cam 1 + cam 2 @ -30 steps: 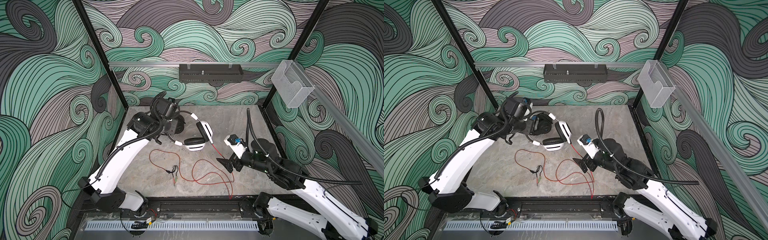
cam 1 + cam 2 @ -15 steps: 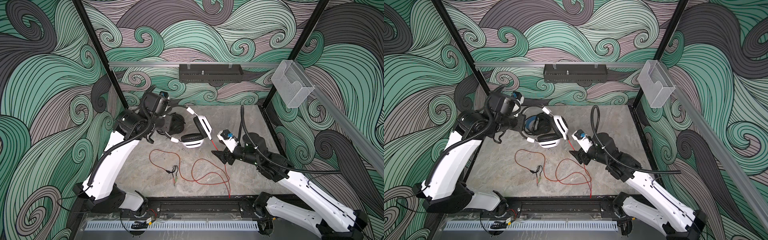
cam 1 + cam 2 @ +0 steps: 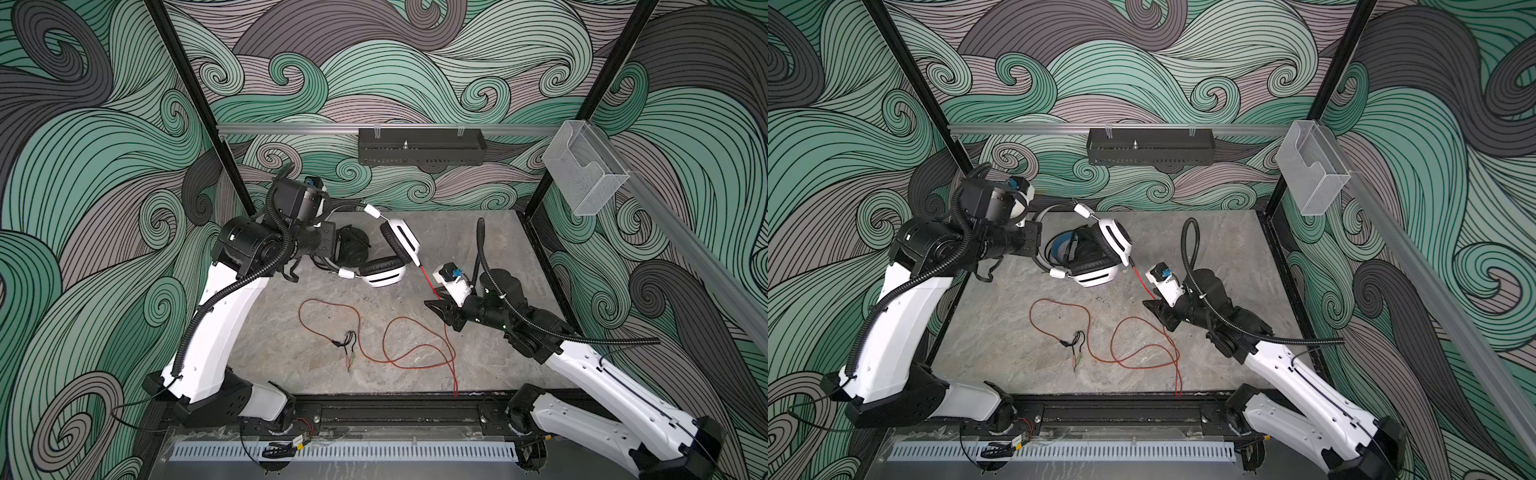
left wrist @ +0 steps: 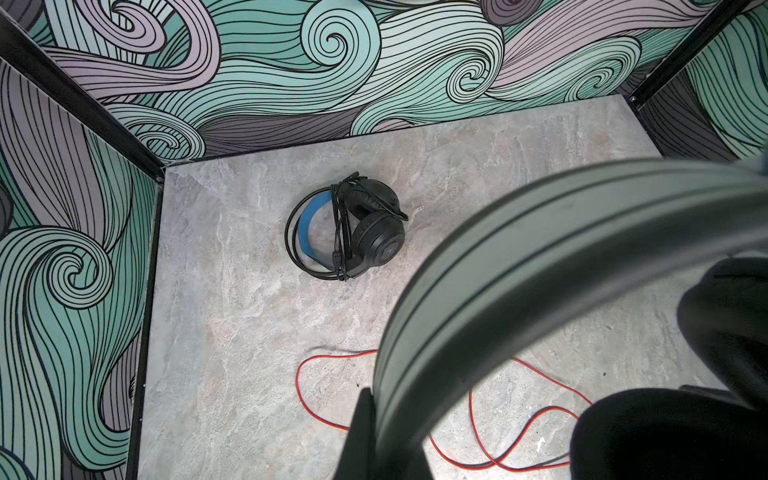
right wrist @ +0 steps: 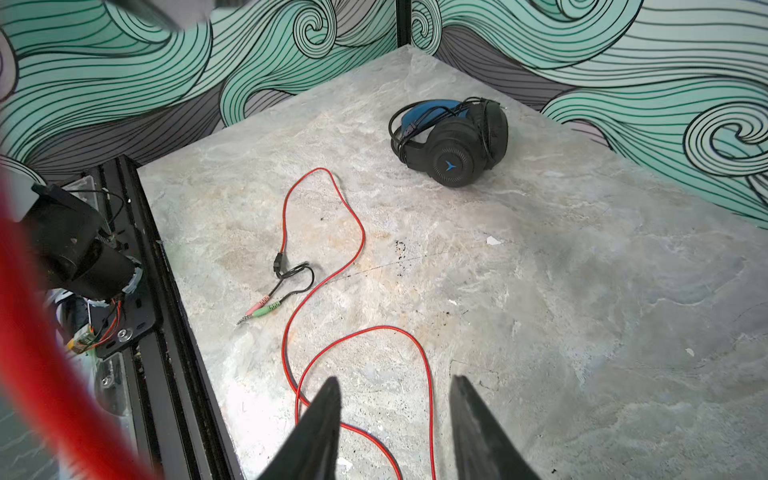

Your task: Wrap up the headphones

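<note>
Red cable [image 5: 284,216] runs from the white headset [image 3: 384,276], clamped by its band in the left gripper [image 3: 1037,245] over the black headset [image 4: 357,228] at the back of the table [image 3: 478,249], past the right gripper [image 5: 395,386], whose parted, empty jaws probably must pinch it next to start winding.

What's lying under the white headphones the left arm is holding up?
The black headset, blue-lined, lies on the table there, its black cable bundled around it. In both top views the white headphones cover part of it.
</note>
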{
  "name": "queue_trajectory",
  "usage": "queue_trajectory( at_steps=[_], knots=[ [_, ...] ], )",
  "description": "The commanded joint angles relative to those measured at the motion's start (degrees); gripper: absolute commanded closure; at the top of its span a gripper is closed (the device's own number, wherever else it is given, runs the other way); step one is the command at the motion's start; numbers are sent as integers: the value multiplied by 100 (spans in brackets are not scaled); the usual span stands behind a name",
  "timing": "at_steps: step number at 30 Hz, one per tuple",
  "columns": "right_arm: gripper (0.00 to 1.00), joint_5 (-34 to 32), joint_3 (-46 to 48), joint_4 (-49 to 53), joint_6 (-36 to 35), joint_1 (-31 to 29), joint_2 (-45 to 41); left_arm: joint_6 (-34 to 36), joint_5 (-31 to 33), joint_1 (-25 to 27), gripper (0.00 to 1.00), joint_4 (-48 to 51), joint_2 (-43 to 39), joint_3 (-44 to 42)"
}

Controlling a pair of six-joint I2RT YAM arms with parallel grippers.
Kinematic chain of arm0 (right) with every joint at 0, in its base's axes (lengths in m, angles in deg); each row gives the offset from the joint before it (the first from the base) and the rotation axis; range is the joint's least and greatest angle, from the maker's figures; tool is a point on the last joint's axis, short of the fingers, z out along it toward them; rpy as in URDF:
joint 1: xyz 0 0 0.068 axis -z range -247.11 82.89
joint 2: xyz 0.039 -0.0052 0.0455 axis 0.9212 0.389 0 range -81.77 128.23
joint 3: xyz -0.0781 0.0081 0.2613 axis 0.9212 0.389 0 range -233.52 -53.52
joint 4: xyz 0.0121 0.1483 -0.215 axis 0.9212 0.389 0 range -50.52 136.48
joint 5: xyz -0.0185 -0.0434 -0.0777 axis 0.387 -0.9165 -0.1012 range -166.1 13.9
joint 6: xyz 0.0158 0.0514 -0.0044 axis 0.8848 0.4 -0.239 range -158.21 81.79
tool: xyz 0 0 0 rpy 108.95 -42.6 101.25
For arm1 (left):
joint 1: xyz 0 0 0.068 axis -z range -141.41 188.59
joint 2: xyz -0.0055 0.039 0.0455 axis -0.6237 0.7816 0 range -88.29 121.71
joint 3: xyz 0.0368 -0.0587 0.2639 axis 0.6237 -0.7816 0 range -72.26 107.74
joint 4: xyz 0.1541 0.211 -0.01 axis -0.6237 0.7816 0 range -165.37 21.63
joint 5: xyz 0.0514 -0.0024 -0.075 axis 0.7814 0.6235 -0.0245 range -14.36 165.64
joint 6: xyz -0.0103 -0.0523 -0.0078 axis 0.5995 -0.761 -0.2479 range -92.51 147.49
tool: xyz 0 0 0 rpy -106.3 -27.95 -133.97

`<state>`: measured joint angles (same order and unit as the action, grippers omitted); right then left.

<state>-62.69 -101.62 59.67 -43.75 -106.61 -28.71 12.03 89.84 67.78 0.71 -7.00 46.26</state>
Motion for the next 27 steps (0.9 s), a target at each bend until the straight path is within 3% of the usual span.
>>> queue_trajectory(
  at_steps=[1,9,15,19,27],
  knots=[
    [68,144,77,-258,61,47,-33,-395,-299,-127,100,-355,-96,330],
    [100,-836,-335,509,-434,74,-263,-475,-261,-273,100,-493,-237,59],
    [100,-1695,-1521,1554,-1517,66,7,-281,-221,-273,100,-742,-473,-597],
    [100,-1842,-2400,1941,-2368,-68,318,-130,-382,-258,100,-921,-597,-1083],
    [100,-2266,-3568,2327,-3858,-1325,997,105,-459,316,100,-1107,-635,-1630]
  ],
)
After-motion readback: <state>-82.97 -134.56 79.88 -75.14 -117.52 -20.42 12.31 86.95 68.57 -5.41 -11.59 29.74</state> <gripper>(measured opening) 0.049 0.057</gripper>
